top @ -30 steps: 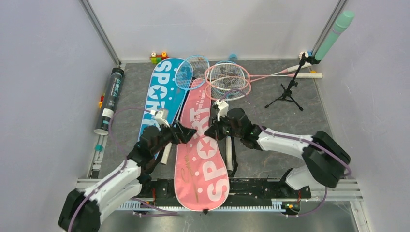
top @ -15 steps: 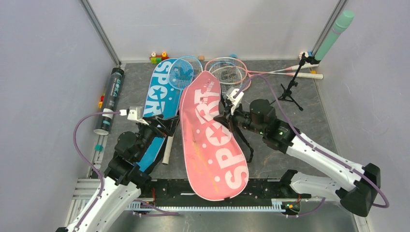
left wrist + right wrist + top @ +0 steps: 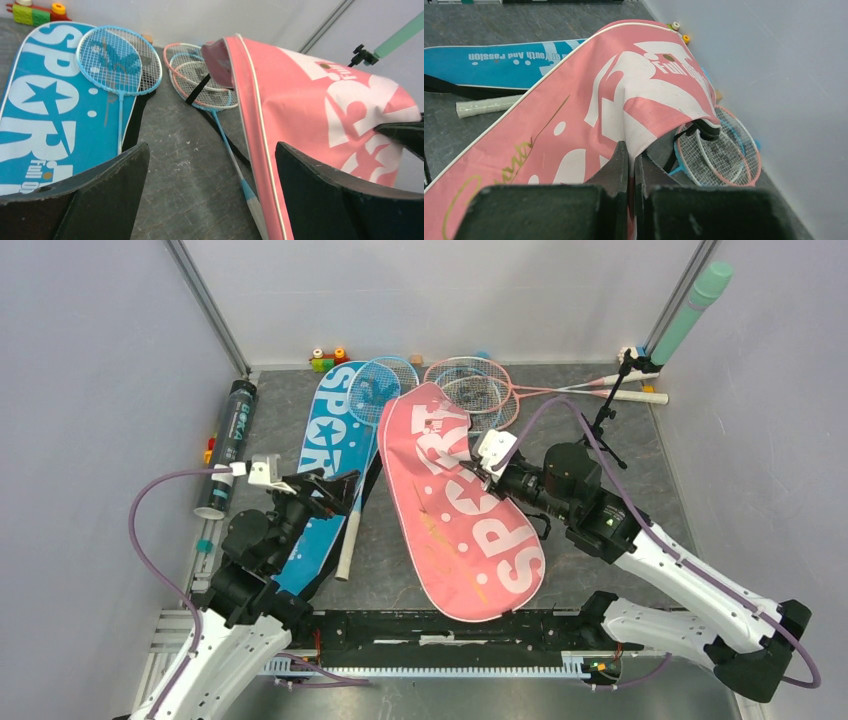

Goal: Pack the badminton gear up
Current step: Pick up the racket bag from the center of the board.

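Observation:
The pink "SPORT" bag lies slanted mid-table, its top end lifted. My right gripper is shut on the bag's right edge; in the right wrist view its jaws pinch the pink fabric. My left gripper is open and empty over the blue bag's right edge. In the left wrist view it hovers over bare table between the blue bag and the pink bag. A blue racket lies on the blue bag. Pink rackets lie behind. The dark tube lies far left. No shuttlecocks show.
A black tripod stand holding a green cylinder stands at the back right. Toy blocks sit at the back wall and others by the tube. A white racket handle lies left of the pink bag.
My right gripper has pulled the pink bag to the right and swung it slantwise. My left arm has drawn back to the left, away from the pink bag.

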Robot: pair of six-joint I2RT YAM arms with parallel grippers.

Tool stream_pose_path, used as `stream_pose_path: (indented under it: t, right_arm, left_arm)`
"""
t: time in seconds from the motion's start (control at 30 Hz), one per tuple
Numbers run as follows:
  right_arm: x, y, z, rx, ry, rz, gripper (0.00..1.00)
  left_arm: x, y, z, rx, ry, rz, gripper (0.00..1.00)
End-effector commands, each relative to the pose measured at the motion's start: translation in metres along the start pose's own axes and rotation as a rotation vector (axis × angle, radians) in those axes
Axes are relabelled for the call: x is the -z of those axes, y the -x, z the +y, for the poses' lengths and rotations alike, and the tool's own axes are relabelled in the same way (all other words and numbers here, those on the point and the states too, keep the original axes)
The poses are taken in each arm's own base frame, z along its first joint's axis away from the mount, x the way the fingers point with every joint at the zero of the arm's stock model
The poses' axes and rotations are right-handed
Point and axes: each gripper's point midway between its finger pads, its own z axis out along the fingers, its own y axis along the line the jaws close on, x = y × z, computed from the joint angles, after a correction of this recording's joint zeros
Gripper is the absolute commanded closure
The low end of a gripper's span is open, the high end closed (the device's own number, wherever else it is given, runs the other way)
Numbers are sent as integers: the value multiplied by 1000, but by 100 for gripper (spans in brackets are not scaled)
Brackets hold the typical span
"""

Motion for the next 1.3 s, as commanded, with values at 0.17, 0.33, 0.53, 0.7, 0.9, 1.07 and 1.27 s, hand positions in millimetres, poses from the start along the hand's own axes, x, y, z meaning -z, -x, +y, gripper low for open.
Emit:
stream_pose_path:
  t: [0.17, 0.33, 0.53, 0.7, 0.9, 1.07, 1.27]
  right_arm:
    - [-19, 3, -38, -545, -336, -148, 100]
    - [-10, -24, -34, -762, -412, -229, 100]
    - [-4, -54, -34, -955, -503, -277, 100]
    - [-2, -54, -36, -1056, -508, -368, 100]
    - [-14, -79, -34, -1017, -550, -272, 98]
    - [-26, -116, -10, -785, -461, -61, 51]
    - [-4, -179, -21, -616, -638, 193, 18]
  left_arm:
    - [-9, -35, -3, 69, -33, 94, 0]
    - [-5, -109, -30, 288, -247, 284, 0]
    - [15, -146, -41, 423, -389, 360, 0]
    - [25, -178, -33, 417, -365, 467, 0]
    - [30, -172, -43, 406, -397, 487, 94]
    - [24, -156, 13, 339, -13, 419, 98]
    - [44, -117, 64, 320, 292, 248, 98]
